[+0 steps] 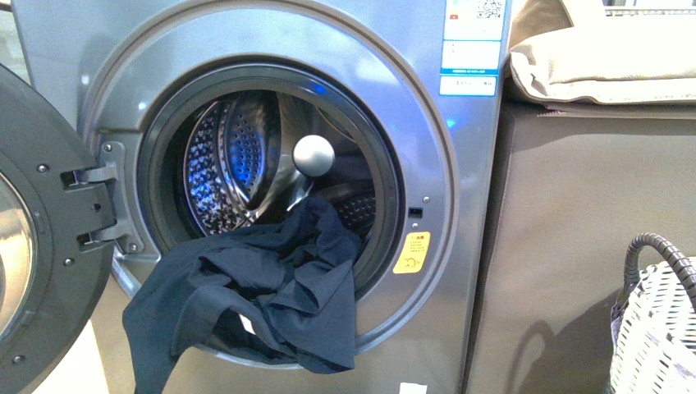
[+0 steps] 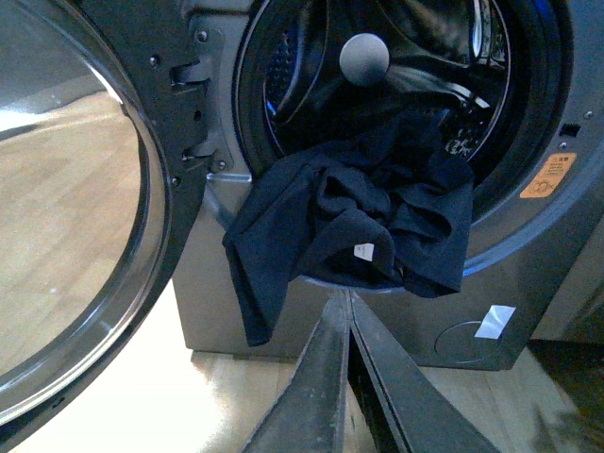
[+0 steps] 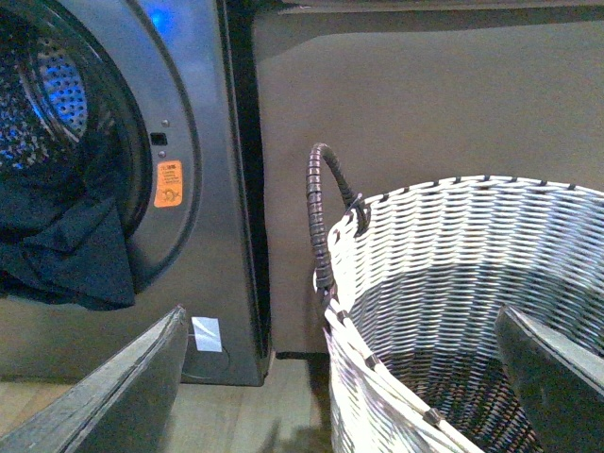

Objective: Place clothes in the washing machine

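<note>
The dark navy fabric shirt (image 2: 349, 222) droops over the silver washing machine's (image 1: 460, 246) rim just beyond the empty, pinched-together left hand (image 2: 346, 304), wanting another push inward.

The door (image 1: 33, 238) runs off the front view's left edge, the basket (image 1: 657, 328) is chopped at the right, and the label (image 1: 469, 45) text is too tiny to read.

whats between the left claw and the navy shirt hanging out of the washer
Nothing. In the left wrist view the shut left claw points at the shirt; behind the gap is only the washer's grey front.
</note>
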{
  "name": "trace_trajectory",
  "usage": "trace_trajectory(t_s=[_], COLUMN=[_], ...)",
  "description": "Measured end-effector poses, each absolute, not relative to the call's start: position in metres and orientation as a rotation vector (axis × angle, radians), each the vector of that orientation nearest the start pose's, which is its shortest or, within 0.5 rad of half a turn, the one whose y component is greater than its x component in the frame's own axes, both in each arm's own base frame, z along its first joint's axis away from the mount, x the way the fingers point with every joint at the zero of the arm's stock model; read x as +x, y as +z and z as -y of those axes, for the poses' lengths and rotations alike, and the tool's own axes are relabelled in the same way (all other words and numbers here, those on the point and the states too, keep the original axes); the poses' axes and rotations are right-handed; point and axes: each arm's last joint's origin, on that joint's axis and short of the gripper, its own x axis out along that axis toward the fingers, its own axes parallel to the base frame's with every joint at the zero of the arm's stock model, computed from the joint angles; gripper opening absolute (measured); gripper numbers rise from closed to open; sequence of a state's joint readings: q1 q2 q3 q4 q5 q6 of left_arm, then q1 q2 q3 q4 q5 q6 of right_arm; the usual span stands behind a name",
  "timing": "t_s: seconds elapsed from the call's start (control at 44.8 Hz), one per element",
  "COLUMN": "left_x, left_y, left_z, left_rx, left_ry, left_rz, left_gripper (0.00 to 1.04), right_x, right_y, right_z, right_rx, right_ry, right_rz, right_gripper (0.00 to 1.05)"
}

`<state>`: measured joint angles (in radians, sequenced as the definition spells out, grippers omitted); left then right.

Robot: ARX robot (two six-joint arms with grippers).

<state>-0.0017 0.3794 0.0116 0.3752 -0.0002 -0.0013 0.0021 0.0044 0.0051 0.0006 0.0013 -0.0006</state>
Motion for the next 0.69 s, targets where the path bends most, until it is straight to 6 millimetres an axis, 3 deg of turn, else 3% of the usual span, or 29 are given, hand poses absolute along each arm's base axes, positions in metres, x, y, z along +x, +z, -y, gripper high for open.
trace_trajectory(t_s=[0.692], left_x=[0.098], left_y=[0.166], left_z=[0.0], left_rx=[-0.001], left_ry=[-0.001], left_rz=[0.003], left_gripper=[0.04], right_x=[0.098], right_y=[0.165], right_z=[0.0], right_rx=[-0.001], right_ry=[0.001], right_rz=[0.001], right_gripper=[0.97])
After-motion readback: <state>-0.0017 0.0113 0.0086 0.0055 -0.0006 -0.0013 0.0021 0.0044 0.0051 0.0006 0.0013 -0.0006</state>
